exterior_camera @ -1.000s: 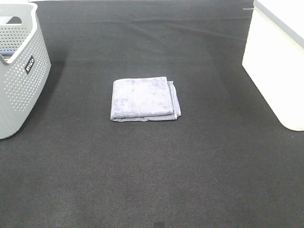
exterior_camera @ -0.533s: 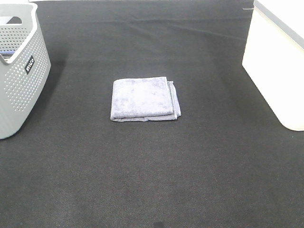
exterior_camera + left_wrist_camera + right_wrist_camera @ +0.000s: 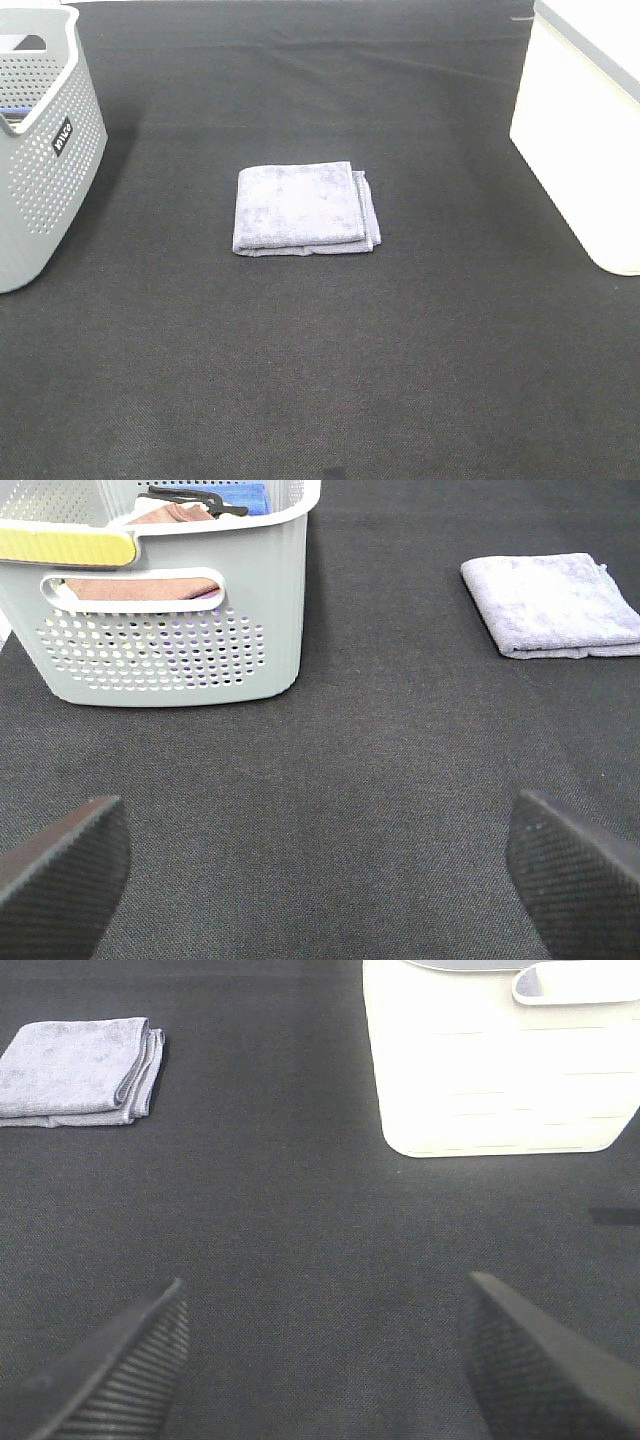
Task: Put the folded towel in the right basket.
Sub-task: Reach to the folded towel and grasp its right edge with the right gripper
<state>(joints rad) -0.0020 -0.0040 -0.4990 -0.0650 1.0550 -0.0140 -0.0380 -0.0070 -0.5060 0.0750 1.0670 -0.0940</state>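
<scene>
While the folded towel (image 3: 303,208) lies flat near the middle of the bench (image 3: 320,400), you have bare black cloth on all four sides of it. It is well apart from both baskets. The grey perforated basket (image 3: 45,170) stands at the left edge of the high view. The white basket (image 3: 585,130) stands at the right edge, partly cut off by the frame.

The towel is pale lavender-grey and plush, folded into a near-square rectangle. Its stacked layers show along the right side and the near edge, where a lower layer peeks out past the top one.

The bench cover is a dark, finely woven fabric with a few faint creases toward the far side. The grey basket has rows of small round holes, a slot handle and cloth inside. The white basket has smooth, solid walls and rounded corners.

Your left gripper (image 3: 318,875) is spread wide with nothing between its fingers. Your right gripper (image 3: 325,1360) is likewise released, and its ribbed black pads (image 3: 120,1370) frame only bare bench.
</scene>
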